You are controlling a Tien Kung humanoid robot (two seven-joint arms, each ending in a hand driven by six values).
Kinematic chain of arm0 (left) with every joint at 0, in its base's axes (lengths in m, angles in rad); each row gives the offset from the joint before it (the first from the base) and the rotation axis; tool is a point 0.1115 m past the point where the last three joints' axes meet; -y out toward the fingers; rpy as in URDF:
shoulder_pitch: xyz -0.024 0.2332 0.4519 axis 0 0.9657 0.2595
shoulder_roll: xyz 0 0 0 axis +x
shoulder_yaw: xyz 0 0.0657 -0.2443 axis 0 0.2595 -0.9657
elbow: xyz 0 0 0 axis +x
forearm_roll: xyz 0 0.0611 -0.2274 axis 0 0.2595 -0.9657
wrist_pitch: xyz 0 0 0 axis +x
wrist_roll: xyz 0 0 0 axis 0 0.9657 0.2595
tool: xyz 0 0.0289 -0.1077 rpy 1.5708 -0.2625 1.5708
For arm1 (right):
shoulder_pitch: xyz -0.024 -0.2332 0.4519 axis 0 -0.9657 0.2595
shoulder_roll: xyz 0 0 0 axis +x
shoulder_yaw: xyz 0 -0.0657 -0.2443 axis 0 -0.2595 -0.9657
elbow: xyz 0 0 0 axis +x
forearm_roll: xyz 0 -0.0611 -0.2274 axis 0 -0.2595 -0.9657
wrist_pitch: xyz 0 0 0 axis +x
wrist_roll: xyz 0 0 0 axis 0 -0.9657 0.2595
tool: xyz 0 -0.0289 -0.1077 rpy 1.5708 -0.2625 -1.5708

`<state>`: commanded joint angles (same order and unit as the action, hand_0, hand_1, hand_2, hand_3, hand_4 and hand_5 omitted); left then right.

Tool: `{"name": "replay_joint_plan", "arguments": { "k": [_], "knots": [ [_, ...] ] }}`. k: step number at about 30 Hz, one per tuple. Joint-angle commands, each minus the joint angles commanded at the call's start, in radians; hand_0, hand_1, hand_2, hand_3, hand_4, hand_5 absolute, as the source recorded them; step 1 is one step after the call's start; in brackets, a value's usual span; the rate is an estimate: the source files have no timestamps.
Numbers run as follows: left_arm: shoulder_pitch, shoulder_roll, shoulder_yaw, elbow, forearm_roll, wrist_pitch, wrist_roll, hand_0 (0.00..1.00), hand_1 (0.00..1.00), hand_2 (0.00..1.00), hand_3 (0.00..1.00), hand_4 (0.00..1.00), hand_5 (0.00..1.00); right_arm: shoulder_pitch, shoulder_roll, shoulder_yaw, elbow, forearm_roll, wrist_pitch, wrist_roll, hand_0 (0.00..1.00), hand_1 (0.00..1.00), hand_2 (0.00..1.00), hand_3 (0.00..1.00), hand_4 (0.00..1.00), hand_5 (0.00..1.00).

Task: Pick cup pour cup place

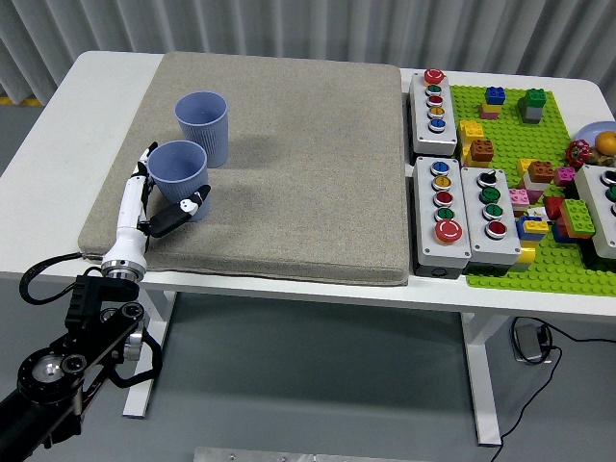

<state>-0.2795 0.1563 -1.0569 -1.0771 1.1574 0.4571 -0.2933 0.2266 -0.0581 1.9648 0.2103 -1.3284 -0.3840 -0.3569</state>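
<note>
Left hand cupped around near cup at mat left edge, second cup just behind

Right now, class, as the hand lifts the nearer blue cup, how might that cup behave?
The nearer cup looks thin-walled, so probably light and somewhat squeezable under the left hand. It is tall, narrowing downward, on a soft grey mat, so a sideways nudge might tip it. Its inside looks empty.
</note>
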Motion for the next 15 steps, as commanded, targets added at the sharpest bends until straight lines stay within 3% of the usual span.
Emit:
{"name": "replay_joint_plan", "arguments": {
  "k": [4,5,10,11,15],
  "knots": [
    [-0.002,-0.002,0.005,-0.004,0.007,0.007,0.001,0.909,0.922,0.998,0.998,0.870,0.258,0.002,0.000,0.000,0.000,-0.001,0.000,-0.001,0.670,0.550,0.495,0.541,0.032,0.392],
    [-0.002,-0.003,0.006,-0.005,0.009,0.010,0.001,0.801,0.794,0.979,0.967,0.867,0.259,0.002,0.000,0.000,0.000,0.000,0.000,-0.001,0.670,0.550,0.496,0.542,0.033,0.394],
    [-0.001,-0.008,0.012,-0.004,0.002,0.022,0.002,0.801,0.794,0.979,0.967,0.867,0.259,0.003,0.000,0.001,0.000,-0.004,0.000,-0.002,0.670,0.550,0.496,0.542,0.033,0.394],
    [-0.001,-0.009,0.013,-0.003,-0.001,0.026,0.000,0.734,0.701,0.791,0.823,0.860,0.266,0.003,0.000,0.001,0.000,-0.004,0.000,-0.001,0.670,0.550,0.496,0.542,0.033,0.394],
    [0.004,-0.014,0.022,-0.003,-0.008,0.047,0.001,0.734,0.701,0.791,0.823,0.860,0.266,0.003,0.000,0.000,0.000,-0.004,0.000,-0.002,0.670,0.550,0.496,0.542,0.033,0.394]
  ]
}}
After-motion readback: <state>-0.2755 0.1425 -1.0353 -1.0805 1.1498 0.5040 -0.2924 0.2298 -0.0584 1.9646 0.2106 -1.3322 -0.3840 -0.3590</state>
